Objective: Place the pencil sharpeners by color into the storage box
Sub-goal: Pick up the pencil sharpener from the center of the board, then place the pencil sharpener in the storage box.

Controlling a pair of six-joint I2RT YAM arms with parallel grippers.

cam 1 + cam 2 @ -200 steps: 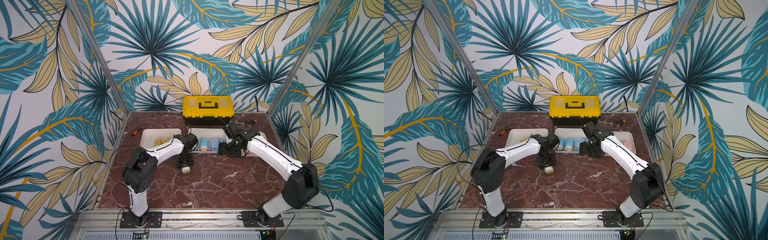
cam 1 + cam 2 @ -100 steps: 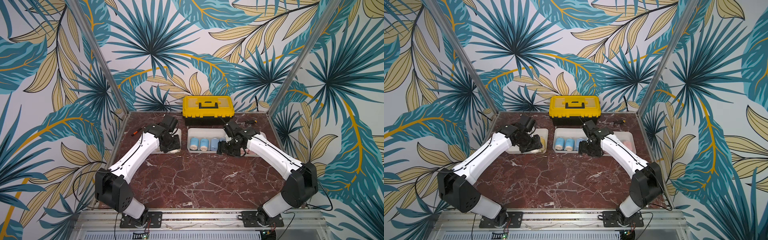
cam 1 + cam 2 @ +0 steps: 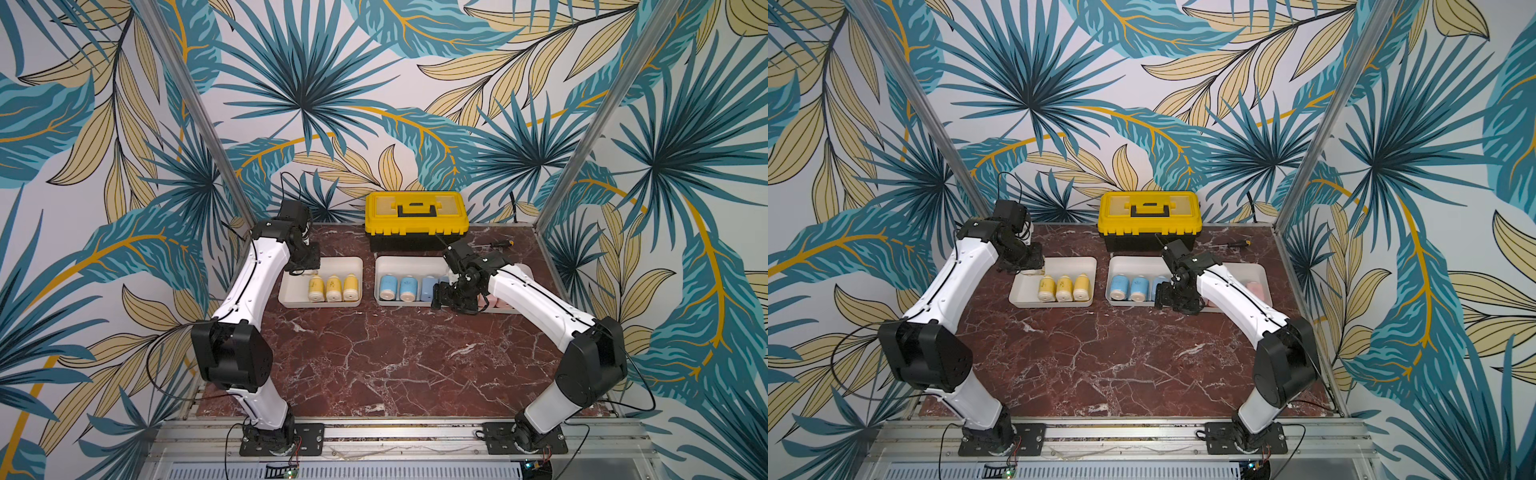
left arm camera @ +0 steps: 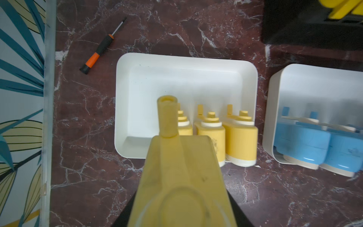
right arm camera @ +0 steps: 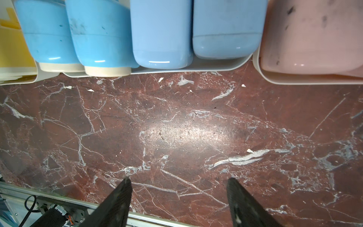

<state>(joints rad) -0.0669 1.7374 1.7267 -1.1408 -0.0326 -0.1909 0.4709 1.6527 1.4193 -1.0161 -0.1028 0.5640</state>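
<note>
A yellow sharpener hangs clamped in my left end effector above the bare end of the left tray, beside three yellows. Released off-line, I judge it may topple onto the nearest yellow or catch the rim. Only the left wrist view shows my load plainly; in both top views my wrist covers most of it. My right end effector gapes empty above the counter.
</note>
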